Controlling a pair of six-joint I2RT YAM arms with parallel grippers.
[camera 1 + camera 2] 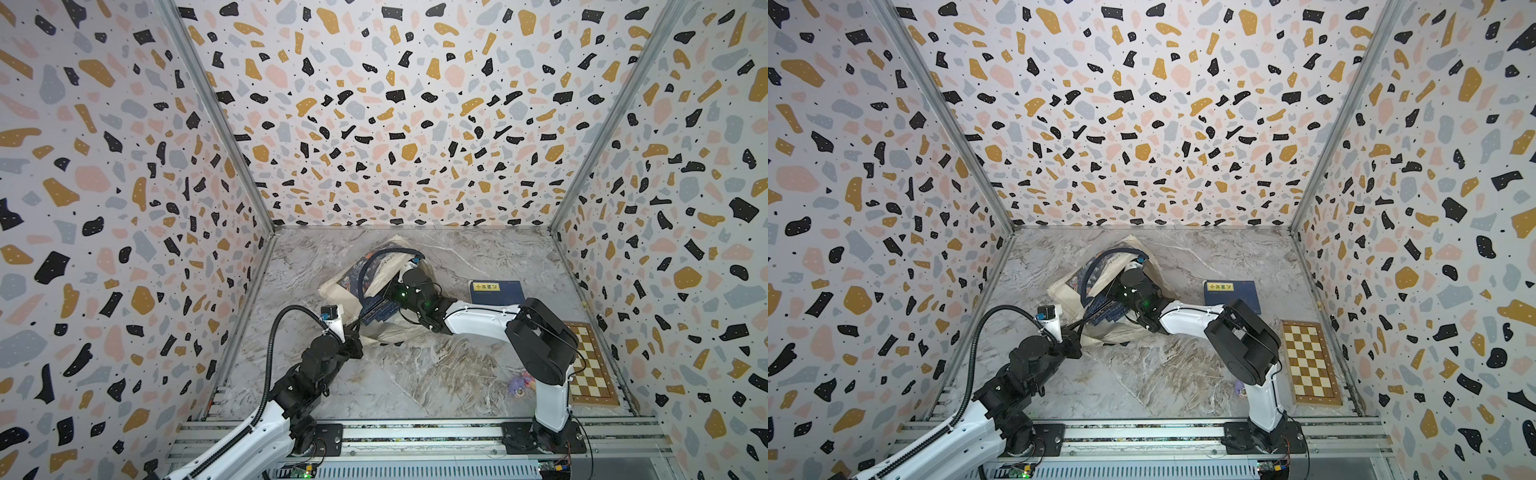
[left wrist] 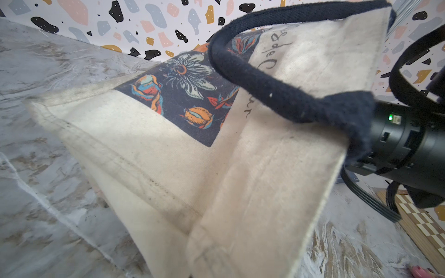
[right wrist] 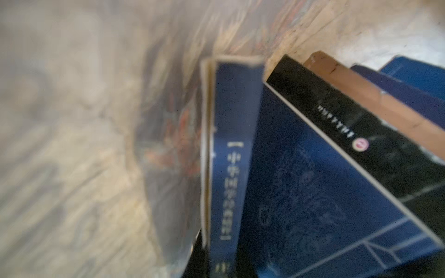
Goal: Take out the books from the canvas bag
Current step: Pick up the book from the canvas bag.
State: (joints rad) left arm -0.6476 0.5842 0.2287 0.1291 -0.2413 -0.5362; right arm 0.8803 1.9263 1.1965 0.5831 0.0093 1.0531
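Note:
The cream canvas bag (image 1: 332, 291) (image 1: 1059, 293) lies on its side mid-table, its mouth towards the right arm. My left gripper (image 1: 355, 328) (image 1: 1077, 328) is shut on the bag's near edge, and its fingers are buried in the canvas (image 2: 168, 156). My right gripper (image 1: 388, 294) (image 1: 1113, 293) (image 3: 221, 260) reaches into the mouth and is shut on the spine of a navy book (image 3: 228, 168). Several other books (image 1: 380, 313) (image 1: 1104, 316) are stacked beside it, a navy cover (image 3: 313, 192) and a black one (image 3: 361, 132) among them. Another navy book (image 1: 496, 292) (image 1: 1231, 296) with a yellow label lies on the table to the right.
A brown-and-cream checkered board (image 1: 590, 365) (image 1: 1310, 363) lies by the right wall. A small pink-purple toy (image 1: 521, 384) sits by the right arm's base. A navy handle (image 1: 374, 262) (image 2: 265, 84) arches over the bag. Patterned walls close in three sides.

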